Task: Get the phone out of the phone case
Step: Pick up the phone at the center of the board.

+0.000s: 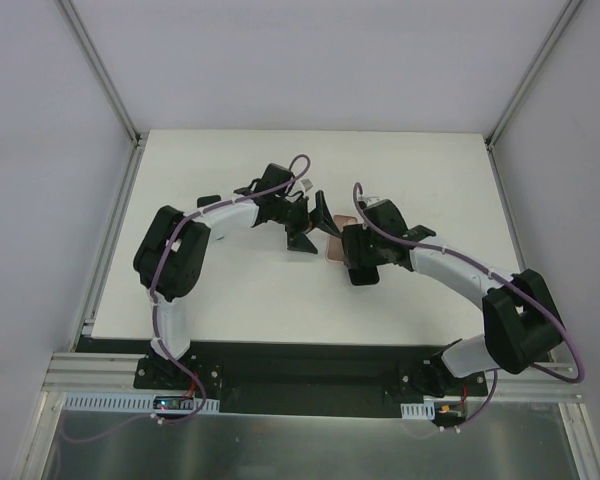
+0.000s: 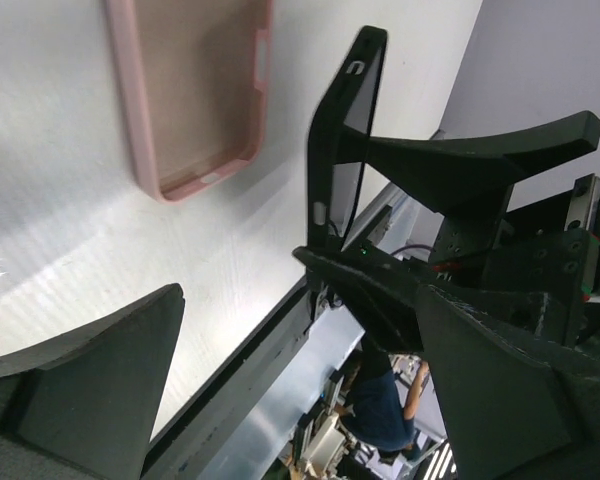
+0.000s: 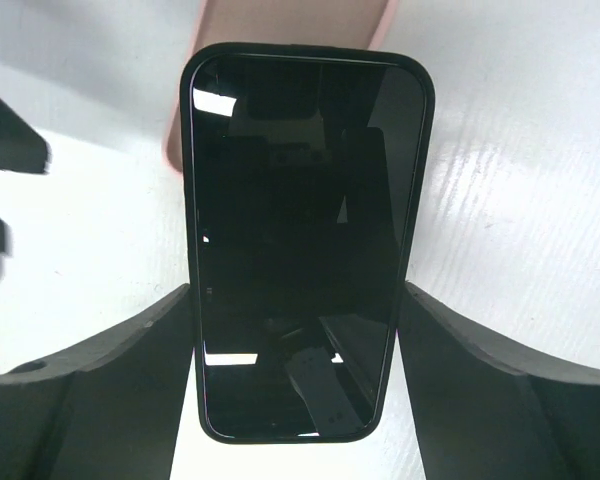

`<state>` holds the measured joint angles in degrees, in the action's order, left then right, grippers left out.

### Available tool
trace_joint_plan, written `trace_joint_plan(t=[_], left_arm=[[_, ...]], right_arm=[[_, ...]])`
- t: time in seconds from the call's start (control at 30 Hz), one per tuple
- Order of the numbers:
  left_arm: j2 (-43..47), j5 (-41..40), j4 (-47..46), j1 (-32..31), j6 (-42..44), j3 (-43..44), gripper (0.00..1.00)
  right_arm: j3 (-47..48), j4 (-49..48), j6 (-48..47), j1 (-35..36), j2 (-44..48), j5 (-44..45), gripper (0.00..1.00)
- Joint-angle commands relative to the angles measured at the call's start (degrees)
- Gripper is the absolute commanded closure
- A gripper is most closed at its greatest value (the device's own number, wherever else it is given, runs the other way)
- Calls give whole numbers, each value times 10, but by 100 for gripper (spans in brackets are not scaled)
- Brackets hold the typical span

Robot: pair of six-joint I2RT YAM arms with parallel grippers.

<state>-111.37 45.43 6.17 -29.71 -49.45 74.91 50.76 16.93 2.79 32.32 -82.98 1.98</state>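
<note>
Shiny black phone (image 3: pixel 305 240) is up, pinched by R gripper (image 3: pixel 295 335). Empty pink case (image 2: pixel 195 90) lies flat on white table (image 2: pixel 60 250). L gripper (image 2: pixel 300 300) spread wide.

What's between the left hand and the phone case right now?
Only bare table, seen in the left wrist view: the open left hand faces the empty phone case. The phone stands beside that stretch, in the right hand.
</note>
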Motion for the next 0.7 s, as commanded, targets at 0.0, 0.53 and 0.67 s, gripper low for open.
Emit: trace_joint_plan(t=[0.0,0.53,0.67], left_arm=[[-12,22,-25,-23,-13,32,1],[-45,7,-36,-46,-10,53,29],[-48,14,-46,-51,-13,68,40]], right_arm=[[10,-6,13,15,34,-10,99],[8,-7,27,34,78,-62,99],[9,-6,27,33,80,-73,98]])
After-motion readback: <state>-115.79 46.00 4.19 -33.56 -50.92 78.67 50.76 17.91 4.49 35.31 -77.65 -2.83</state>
